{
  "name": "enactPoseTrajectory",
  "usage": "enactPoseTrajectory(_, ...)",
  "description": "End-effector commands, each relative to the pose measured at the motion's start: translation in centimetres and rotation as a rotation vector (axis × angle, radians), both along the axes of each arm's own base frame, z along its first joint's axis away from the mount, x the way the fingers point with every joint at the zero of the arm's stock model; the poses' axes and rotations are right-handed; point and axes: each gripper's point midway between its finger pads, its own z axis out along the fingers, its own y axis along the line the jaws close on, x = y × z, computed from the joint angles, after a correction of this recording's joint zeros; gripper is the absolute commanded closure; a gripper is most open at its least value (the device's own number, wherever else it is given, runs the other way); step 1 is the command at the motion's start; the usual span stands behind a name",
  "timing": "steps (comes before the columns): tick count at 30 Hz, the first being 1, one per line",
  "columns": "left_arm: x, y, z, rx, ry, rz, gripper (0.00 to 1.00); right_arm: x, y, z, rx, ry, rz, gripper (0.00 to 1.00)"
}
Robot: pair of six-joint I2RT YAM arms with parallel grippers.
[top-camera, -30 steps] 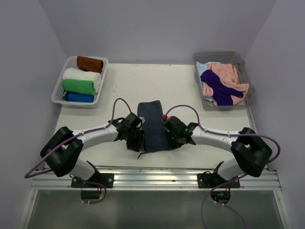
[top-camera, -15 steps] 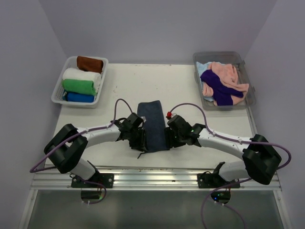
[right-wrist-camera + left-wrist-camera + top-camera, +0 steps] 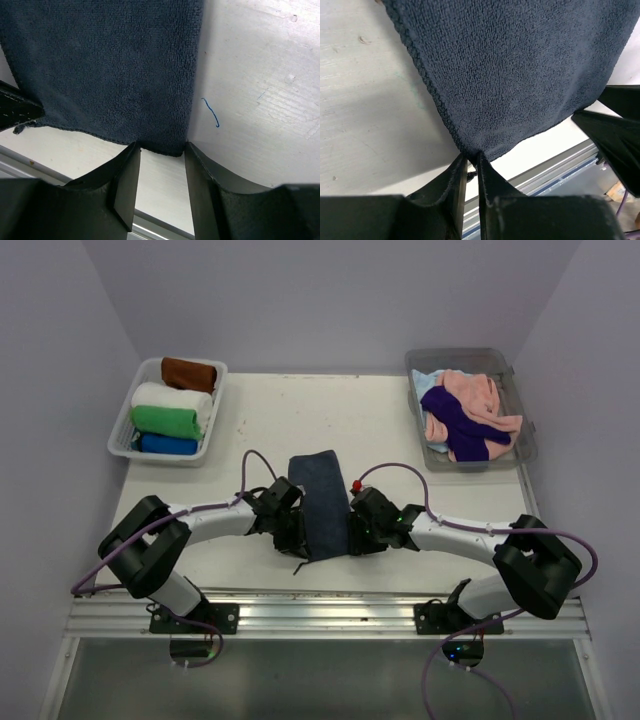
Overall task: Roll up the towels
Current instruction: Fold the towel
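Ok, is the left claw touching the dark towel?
Touching. The left wrist view shows the left claw pinching a corner of the dark towel between its nearly closed tips.

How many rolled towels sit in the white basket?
4 in the basket: rust-brown roll farthest, then white roll, green roll, blue roll nearest. More may be hidden underneath.

Top cam: high & behind me, looks down over whole desk (image 3: 300, 420). L/R wrist cams: v. close, aimed down by desk's near edge. All share dark towel (image 3: 320, 505).
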Motion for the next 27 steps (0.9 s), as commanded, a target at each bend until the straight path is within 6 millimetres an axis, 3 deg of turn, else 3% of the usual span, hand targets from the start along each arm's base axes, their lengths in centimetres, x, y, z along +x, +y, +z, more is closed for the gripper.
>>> enactPoseTrajectory(1, 0.1, 1.7, -0.9, 0.093, -0.012, 0.049, 0.81, 0.5, 0.2, 0.4, 0.018, -0.027, -0.005, 0.54)
enactPoseTrajectory(4, 0.5, 2.2, -0.3, 0.112, -0.043, 0.064, 0.79, 0.3, 0.1, 0.4, 0.022, -0.026, 0.004, 0.63)
enactPoseTrajectory(6, 0.8, 2.5, -0.1, 0.134, -0.054, 0.073, 0.78, 0.5, 0.6, 0.5, 0.04, -0.031, 0.012, 0.8)
enactPoseTrajectory(7, 0.9, 2.6, 0.0, 0.139, -0.056, 0.074, 0.77, 0.6, 0.7, 0.2, 0.037, -0.028, 0.012, 0.82)
enactPoseTrajectory(10, 0.9, 2.6, 0.6, 0.135, -0.067, 0.075, 0.63, 0.3, 1.5, 0.2, 0.061, -0.001, 0.036, 0.83)
enactPoseTrajectory(13, 0.5, 2.5, 0.8, 0.106, -0.06, 0.073, 0.56, 0.2, 1.7, 0.5, 0.072, 0.0, 0.045, 0.83)
enactPoseTrajectory(21, -0.2, 1.7, -0.4, 0.065, -0.015, 0.08, 0.57, 0.2, 1.8, 0.7, 0.082, 0.0, 0.042, 0.82)
enactPoseTrajectory(27, -1.2, 1.8, -2.0, 0.063, 0.046, 0.112, 0.67, 0.0, 2.1, 0.7, 0.092, 0.006, 0.054, 0.82)
